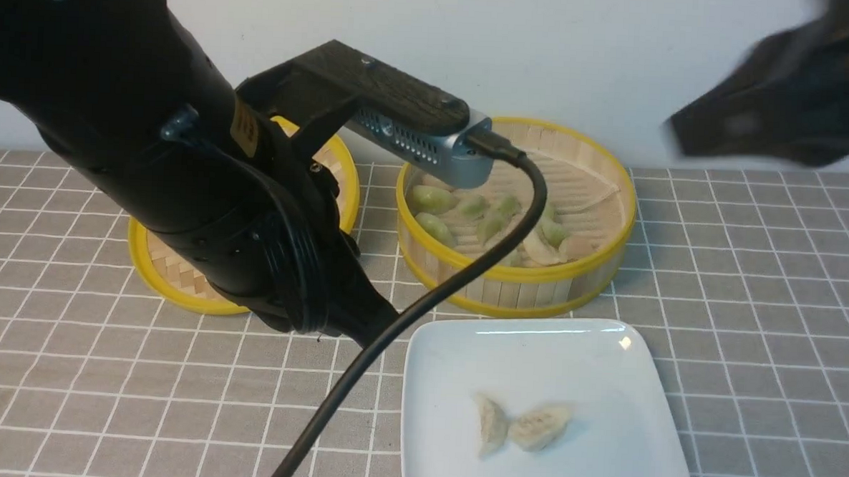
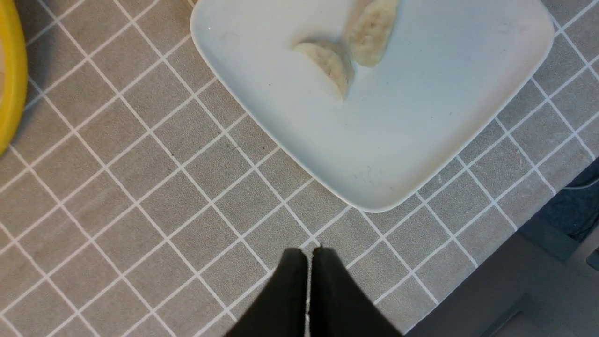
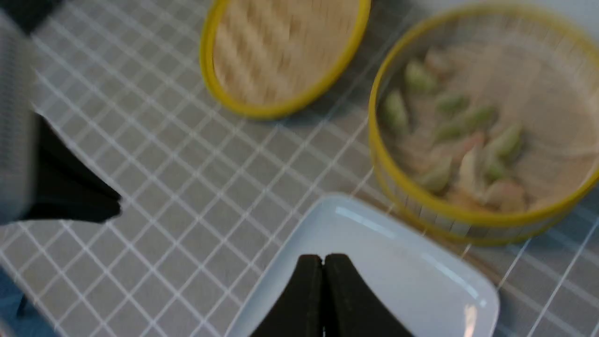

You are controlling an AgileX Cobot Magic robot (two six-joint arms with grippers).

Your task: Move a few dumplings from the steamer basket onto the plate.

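The steamer basket (image 1: 516, 275) stands at the back centre and holds several green, cream and pinkish dumplings (image 1: 433, 198). It also shows, blurred, in the right wrist view (image 3: 421, 201). The white plate (image 1: 605, 375) lies in front of it with two cream dumplings (image 1: 539, 426) side by side, also in the left wrist view (image 2: 369, 28). My left gripper (image 2: 309, 250) is shut and empty, well above the cloth beside the plate's (image 2: 421, 117) corner. My right gripper (image 3: 323, 256) is shut and empty, held high over the plate's (image 3: 374, 262) edge; it shows blurred at the upper right in the front view (image 1: 676, 128).
The flat woven lid (image 1: 172, 274) lies left of the basket, partly behind my left arm (image 1: 185, 149). A black cable (image 1: 421, 310) hangs from the left wrist camera across the basket's front. The grey checked cloth (image 1: 752, 281) covers the table. A table edge (image 2: 514, 234) runs close to the plate.
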